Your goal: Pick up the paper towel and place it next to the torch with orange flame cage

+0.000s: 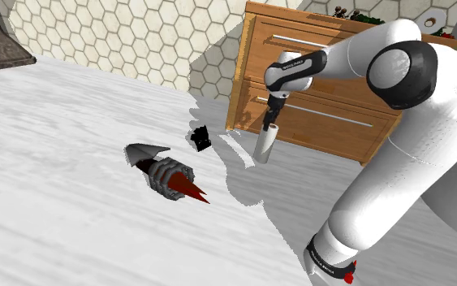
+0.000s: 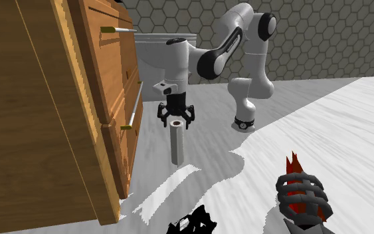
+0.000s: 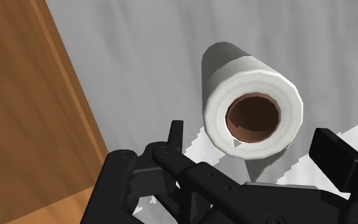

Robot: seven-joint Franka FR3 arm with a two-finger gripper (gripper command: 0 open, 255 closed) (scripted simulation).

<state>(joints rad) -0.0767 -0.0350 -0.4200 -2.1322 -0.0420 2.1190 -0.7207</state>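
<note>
Paper towel (image 2: pixel 177 141) is seen standing upright on the pale surface (image 1: pixel 56 203) beside the wooden dresser (image 2: pixel 79 100), well apart from the torch (image 1: pixel 168 175). The gripper (image 2: pixel 177 114) is poised just above it, fingers spread, nothing clasped. The roll is judged light, soft and crushable, so it is best taken gently across its upper sides.

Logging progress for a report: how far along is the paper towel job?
Done: the approach only; the paper towel stands upright by the wooden dresser, well apart from the torch. In hand: the open hand hangs right over its top, not clasping it. Left: close on it, lift, carry it over and set it beside the torch.
</note>
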